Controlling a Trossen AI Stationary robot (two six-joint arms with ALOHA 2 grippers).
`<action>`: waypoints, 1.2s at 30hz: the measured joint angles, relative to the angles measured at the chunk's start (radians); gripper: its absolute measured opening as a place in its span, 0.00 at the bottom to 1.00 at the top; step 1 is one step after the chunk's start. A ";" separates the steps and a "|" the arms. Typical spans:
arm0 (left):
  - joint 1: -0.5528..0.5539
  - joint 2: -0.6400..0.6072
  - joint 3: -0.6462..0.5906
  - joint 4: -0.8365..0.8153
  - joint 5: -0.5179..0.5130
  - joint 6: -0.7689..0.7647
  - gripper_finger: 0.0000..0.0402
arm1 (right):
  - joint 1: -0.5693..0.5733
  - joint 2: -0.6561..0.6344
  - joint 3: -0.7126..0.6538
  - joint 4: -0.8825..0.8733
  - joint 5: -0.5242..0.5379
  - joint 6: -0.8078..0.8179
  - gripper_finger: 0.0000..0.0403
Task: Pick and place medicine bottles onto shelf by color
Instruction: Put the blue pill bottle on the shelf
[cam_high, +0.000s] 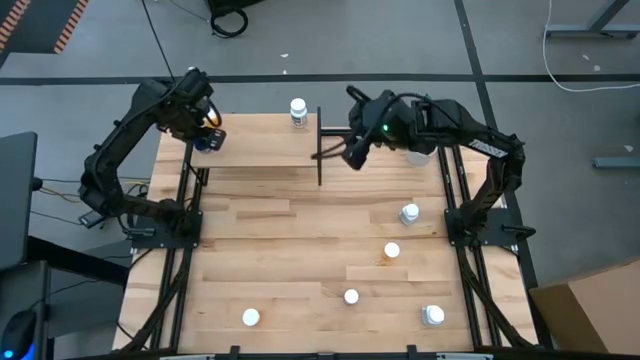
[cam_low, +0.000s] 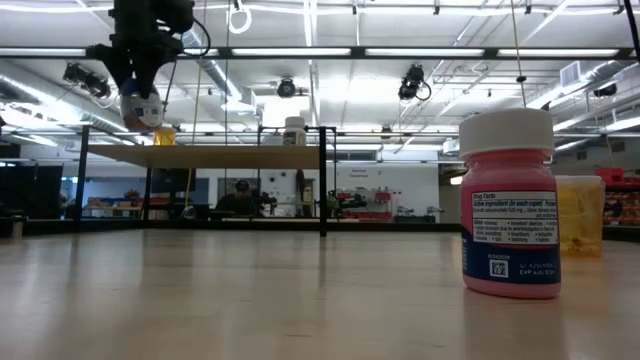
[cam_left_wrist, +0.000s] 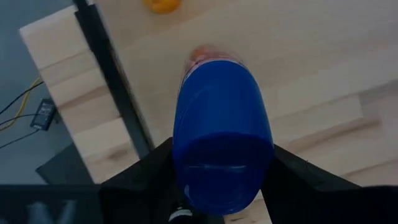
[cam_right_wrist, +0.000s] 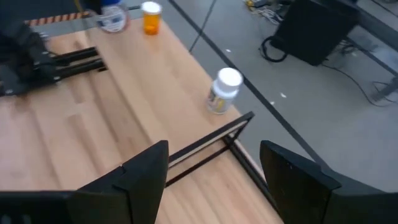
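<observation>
Two arms: left over the shelf (cam_high: 262, 150), right just past its right end.
Left gripper (cam_left_wrist: 221, 186): jaws clamp blue bottle (cam_left_wrist: 221, 155) above shelf's left end, probably for blue grouping.
Right gripper (cam_right_wrist: 214, 165): jaws spread, empty, near right end.

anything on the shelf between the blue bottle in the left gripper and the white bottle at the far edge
Mostly bare board. In the right wrist view, only an orange bottle stands beside the blue bottle held by the left gripper; shelf is bare up to the white bottle.

lab/workshop | exposed ceiling strip lights (cam_low: 300, 52) | grey concrete floor (cam_high: 400, 40)
</observation>
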 joint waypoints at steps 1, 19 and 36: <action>0.010 0.006 0.000 0.001 -0.003 0.012 0.49 | -0.012 0.000 0.000 0.002 0.000 -0.006 0.65; 0.010 0.094 0.000 0.001 -0.006 -0.076 0.51 | -0.119 0.000 0.000 0.052 -0.090 -0.069 0.65; 0.011 0.122 0.000 0.001 0.032 -0.235 0.52 | -0.118 0.000 0.000 0.051 -0.173 -0.086 0.65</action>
